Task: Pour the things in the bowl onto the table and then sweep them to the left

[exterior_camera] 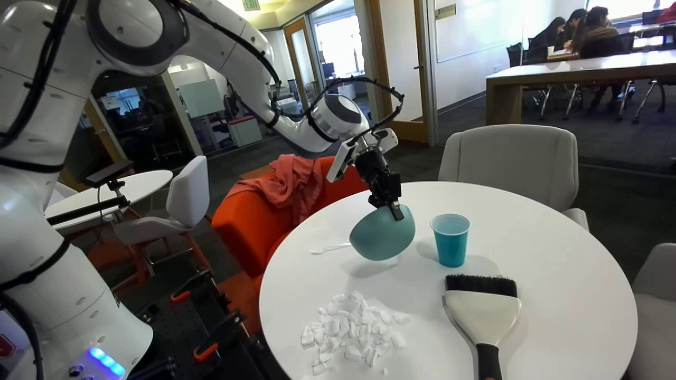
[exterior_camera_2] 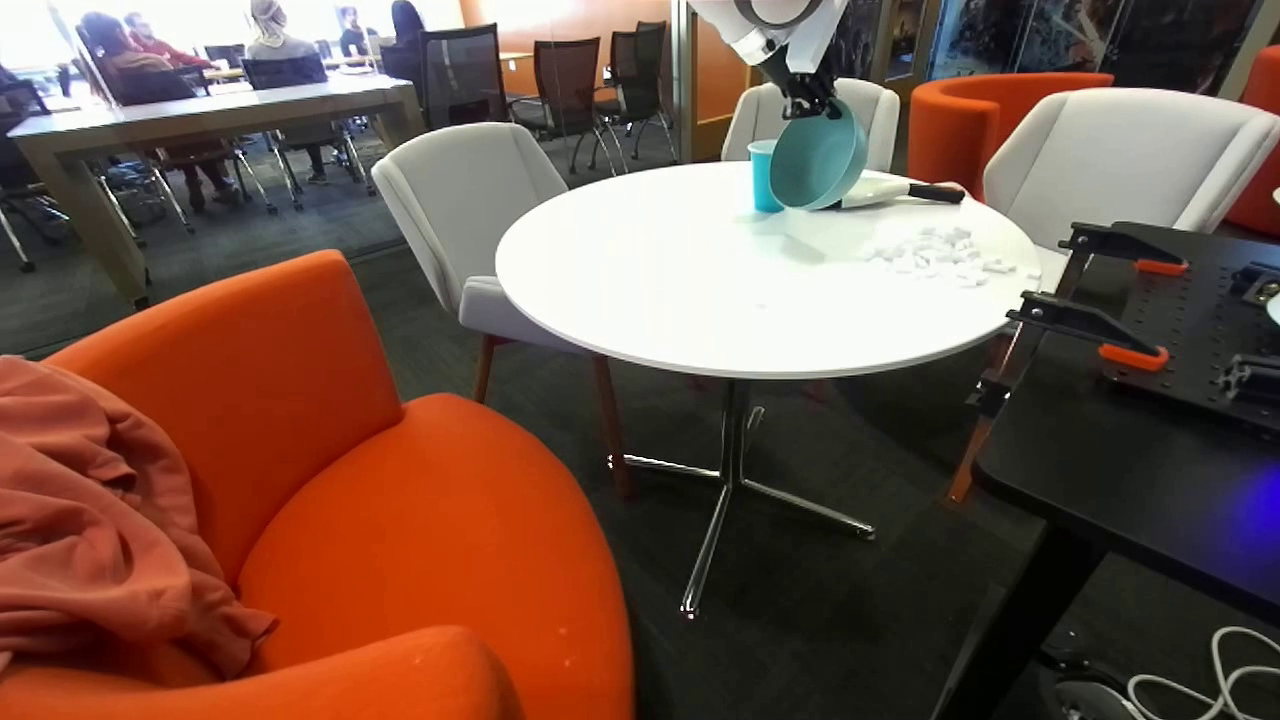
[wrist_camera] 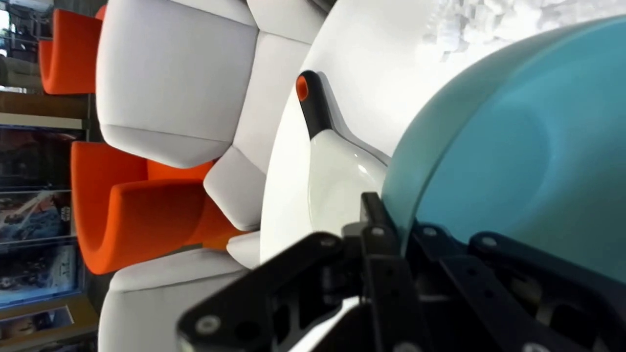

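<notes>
The round worktop (exterior_camera: 560, 264) bears the brush (exterior_camera: 481, 316) at the lower right of the frame in an exterior view, laid flat with its handle toward the near edge, probably so that the jaws can take it up for the sweep. Above, near the centre, the bowl (exterior_camera: 380, 235) hangs tilted clear of the worktop, its rim pinched between the jaws, a hold that likely keeps the mouth free for tipping; what shows of its inside looks bare. The cup (exterior_camera: 450, 243) stands upright near it, well apart from the bits (exterior_camera: 353, 330) heaped at lower centre, so the pour seems done.
</notes>
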Available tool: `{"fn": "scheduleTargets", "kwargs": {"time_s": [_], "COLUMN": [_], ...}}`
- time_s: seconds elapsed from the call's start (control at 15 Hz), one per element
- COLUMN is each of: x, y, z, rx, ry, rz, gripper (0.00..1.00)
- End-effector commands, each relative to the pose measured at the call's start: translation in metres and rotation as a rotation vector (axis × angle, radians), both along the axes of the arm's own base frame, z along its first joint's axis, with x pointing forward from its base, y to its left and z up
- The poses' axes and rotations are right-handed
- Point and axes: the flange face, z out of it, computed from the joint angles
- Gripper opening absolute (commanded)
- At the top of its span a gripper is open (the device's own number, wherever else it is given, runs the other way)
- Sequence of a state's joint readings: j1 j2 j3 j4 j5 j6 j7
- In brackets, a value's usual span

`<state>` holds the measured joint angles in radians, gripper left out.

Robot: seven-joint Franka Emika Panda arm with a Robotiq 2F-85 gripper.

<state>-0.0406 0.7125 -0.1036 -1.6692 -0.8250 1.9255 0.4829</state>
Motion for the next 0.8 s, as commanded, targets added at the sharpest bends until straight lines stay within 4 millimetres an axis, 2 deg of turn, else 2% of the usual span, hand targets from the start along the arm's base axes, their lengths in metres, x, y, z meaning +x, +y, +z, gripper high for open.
{"fn": "scheduleTargets", "kwargs": {"time_s": [0.0, 0.4, 0.73], "x": [0.019, 0.058, 0.084], "y": [0.007, 0.032, 0.05], "z": [0.001, 0.013, 0.012], "rx": [0.086, 0.259, 0.46], "ry": [-0.124, -0.324, -0.34], "rz": [0.068, 0.253, 0.353], "gripper": [0.02, 0.02, 0.02]}}
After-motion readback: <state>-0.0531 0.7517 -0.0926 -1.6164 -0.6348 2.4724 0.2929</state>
